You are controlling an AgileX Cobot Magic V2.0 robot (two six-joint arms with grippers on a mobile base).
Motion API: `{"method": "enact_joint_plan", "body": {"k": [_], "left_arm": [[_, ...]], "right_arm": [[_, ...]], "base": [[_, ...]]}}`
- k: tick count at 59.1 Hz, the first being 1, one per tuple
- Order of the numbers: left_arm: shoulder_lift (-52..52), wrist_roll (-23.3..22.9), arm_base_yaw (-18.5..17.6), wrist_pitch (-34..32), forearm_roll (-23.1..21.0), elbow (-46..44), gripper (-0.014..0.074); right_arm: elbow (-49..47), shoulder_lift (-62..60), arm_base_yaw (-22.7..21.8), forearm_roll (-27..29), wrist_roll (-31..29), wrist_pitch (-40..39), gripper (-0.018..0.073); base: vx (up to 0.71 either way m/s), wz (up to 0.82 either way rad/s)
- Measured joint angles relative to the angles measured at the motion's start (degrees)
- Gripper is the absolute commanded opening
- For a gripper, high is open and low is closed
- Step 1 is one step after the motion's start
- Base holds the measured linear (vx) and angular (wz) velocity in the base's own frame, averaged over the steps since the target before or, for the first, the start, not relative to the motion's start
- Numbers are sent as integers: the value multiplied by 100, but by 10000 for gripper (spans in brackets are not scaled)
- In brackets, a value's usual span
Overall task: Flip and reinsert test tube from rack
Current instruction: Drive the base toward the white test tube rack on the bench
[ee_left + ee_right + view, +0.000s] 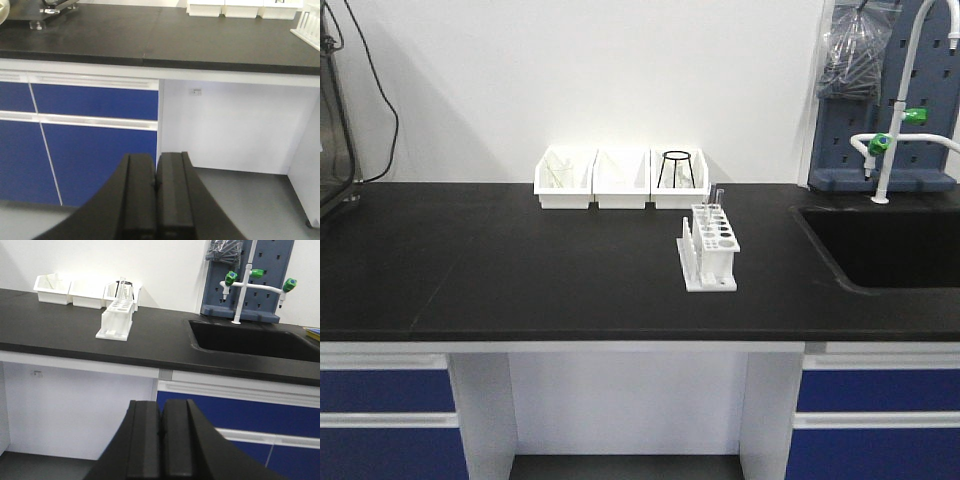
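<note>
The white rack (709,248) stands on the black counter, right of centre. A clear test tube (716,197) stands upright in a hole at the rack's far end. In the right wrist view the rack (116,320) and its test tube (121,287) sit on the counter, up and to the left. Only a corner of the rack (309,29) shows in the left wrist view, at the top right. My left gripper (156,156) hangs shut and empty near counter height, in front of the blue drawers. My right gripper (161,402) is likewise shut, empty and low. Neither gripper appears in the front view.
Three white bins (621,178) line the wall behind the rack; one holds a black ring stand (677,167). A black sink (890,245) with a white faucet (898,90) lies at the right. Cables and a device (334,120) stand at the far left.
</note>
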Motion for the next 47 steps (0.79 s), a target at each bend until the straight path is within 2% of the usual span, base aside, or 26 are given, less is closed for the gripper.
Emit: {"method": "enact_joint_plan", "body": {"k": [47], "left_arm": [[0,0,0,0,0,0,-6]], "right_arm": [[0,0,0,0,0,0,-13]], "base": [[44,2]]}}
